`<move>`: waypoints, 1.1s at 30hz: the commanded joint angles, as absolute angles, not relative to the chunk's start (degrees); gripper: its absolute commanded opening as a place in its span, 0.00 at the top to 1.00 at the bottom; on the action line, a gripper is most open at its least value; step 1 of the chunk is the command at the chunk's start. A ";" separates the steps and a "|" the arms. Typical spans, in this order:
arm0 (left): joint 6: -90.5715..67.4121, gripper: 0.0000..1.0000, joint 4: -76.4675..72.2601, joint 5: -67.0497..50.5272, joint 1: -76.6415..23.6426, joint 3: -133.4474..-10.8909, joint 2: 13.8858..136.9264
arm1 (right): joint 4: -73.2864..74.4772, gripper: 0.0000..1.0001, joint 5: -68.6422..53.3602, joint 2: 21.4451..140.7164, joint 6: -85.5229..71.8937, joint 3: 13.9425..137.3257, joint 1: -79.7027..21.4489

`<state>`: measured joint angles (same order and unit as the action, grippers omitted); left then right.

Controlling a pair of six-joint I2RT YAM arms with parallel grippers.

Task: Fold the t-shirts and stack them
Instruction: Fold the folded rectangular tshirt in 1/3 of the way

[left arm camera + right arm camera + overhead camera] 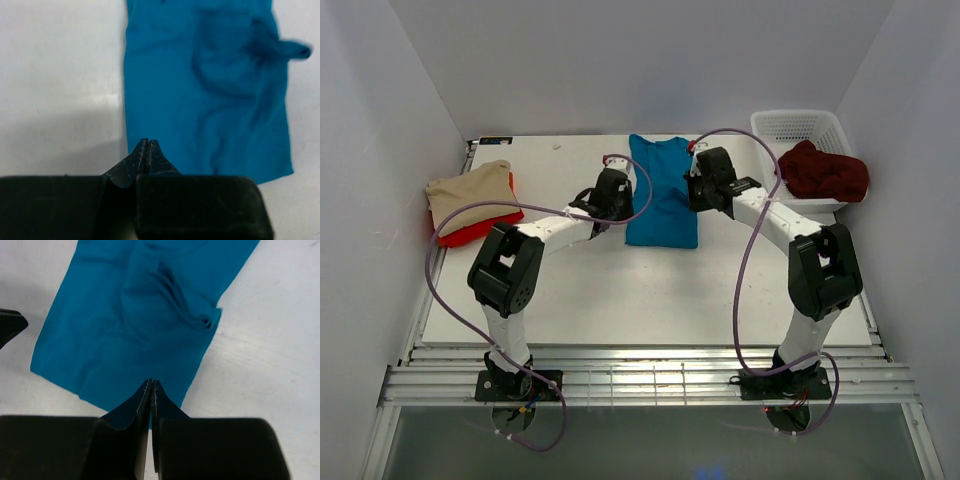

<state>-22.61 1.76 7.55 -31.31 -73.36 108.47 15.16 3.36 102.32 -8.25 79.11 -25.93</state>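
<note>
Teal t-shirt (662, 195) lies flat in the middle of the white table (620, 300), and I start at its near end. It is a long strip that runs away from me, with its near end cut straight across. It has some soft bumps and creases in the middle.

My left claw (147, 142) is at the left edge of the teal t-shirt, close to the near end. Its two fingers are pressed together. I see no cloth sticking out between them, so I cannot tell if they nip the edge or only hang over it.

My right claw (151, 383) is on the other side, over the right part of the teal t-shirt, a bit farther up the strip. Its fingers are pressed tight together too, and I see no cloth pulled up between them.

Farther back on the left, well apart from the teal one, a beige t-shirt (470, 190) sits on top of a red t-shirt (480, 228). The red one peeks out along the near side.

Far back on the right is a white basket (800, 122). A maroon t-shirt (823, 172) is bunched up in it and hangs over its right rim.
</note>
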 commanded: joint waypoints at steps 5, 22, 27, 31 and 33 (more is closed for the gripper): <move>-30.67 0.97 1.67 0.09 -31.99 -67.42 103.72 | 12.57 0.92 -7.73 104.15 -13.27 73.31 -26.63; -32.96 0.99 -4.66 -3.35 -33.40 -61.61 106.95 | 14.50 0.92 -3.52 109.33 -14.41 69.43 -27.16; -32.87 1.00 -1.24 -1.67 -33.40 -60.29 108.54 | 16.78 0.92 -1.41 109.95 -13.89 69.43 -27.07; -32.35 1.00 1.39 -0.88 -33.40 -59.24 109.16 | 18.28 0.92 -0.26 110.04 -13.45 69.78 -27.07; -31.91 1.00 2.28 1.58 -33.40 -58.63 109.34 | 18.89 0.92 2.02 110.21 -13.10 70.31 -27.07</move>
<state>-32.88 -2.61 -1.89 -33.23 -60.53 108.86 15.16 -2.90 109.01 -14.17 69.65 -27.16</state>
